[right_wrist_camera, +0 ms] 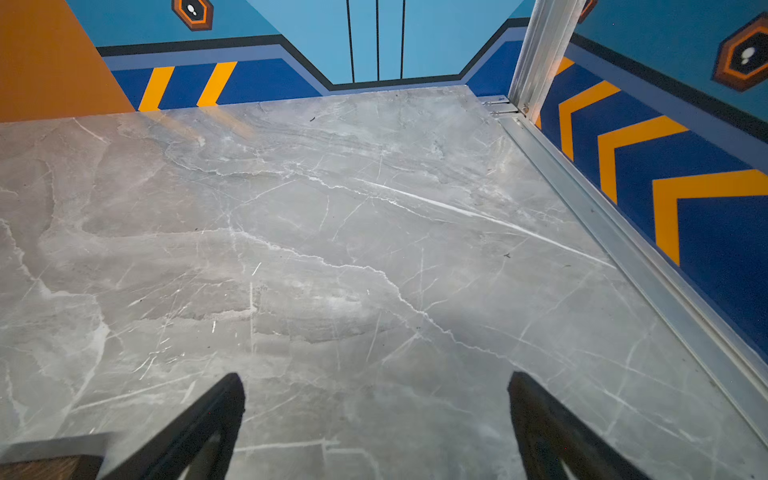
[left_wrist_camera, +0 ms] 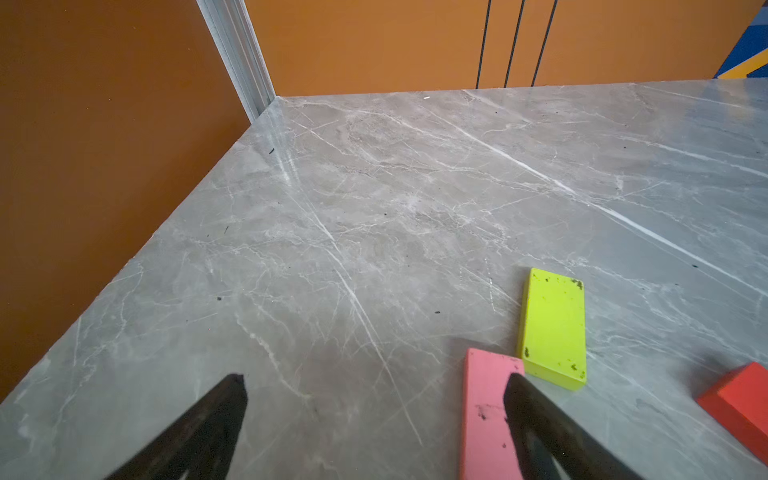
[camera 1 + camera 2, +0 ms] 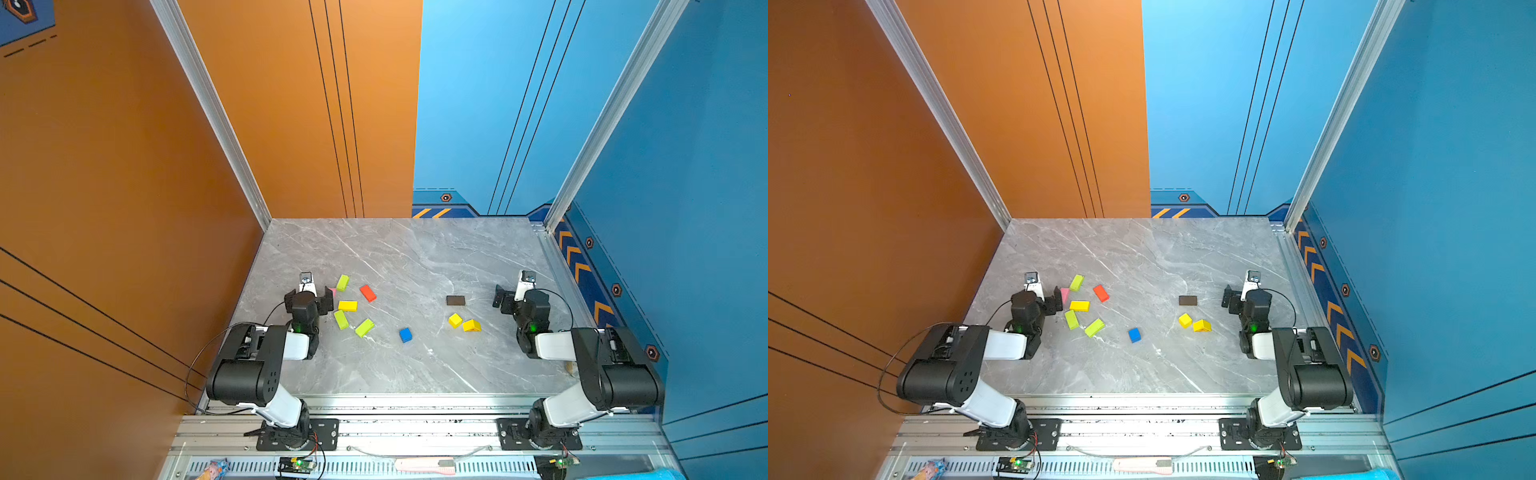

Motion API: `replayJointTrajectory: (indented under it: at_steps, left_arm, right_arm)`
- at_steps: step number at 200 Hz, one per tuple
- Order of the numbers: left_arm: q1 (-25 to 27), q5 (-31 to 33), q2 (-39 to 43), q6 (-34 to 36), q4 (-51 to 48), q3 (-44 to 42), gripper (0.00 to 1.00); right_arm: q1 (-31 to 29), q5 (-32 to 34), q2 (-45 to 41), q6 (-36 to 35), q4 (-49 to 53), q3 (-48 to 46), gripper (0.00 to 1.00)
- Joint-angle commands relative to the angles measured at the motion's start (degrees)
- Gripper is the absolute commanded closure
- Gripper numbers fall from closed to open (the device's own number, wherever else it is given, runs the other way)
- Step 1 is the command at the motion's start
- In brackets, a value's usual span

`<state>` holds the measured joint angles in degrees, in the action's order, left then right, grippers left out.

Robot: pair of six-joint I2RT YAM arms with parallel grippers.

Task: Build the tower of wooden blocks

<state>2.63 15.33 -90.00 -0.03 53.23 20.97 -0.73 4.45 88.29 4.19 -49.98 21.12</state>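
Both top views: wood blocks (image 3: 347, 306) lie scattered flat on the marble table (image 3: 415, 257), no tower begun.
Left gripper (image 2: 374, 378) and right gripper (image 1: 376, 376) gape wide, empty; pink bar (image 2: 484, 415) sits just beside a left jaw. Blocks are probably light, rigid, slick-painted: pinch across the narrow sides.

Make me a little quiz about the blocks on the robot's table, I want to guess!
1. True or false: the blue cube is stacked on another block.
2. Which block lies closest to the left gripper? A the pink block, B the brown block, C the yellow cube.
3. How many lime-green blocks lie on the table?
Key: 1 false, it lies alone on the table. 2 A. 3 three.
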Motion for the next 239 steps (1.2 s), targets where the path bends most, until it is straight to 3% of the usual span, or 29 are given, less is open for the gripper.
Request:
replayJointTrajectory:
  at_steps: [1,239]
  left_arm:
    - [0.1,-0.8,0.8,-0.8,-0.4,0.5,0.02]
    - [0.1,-0.8,0.6,-0.8,-0.5,0.6,0.02]
  right_arm:
    - [0.1,-0.6,-0.5,-1.0,1.2,1.1,0.0]
    - [-0.2,0.1,-0.6,-1.3,1.4,1.2,0.0]
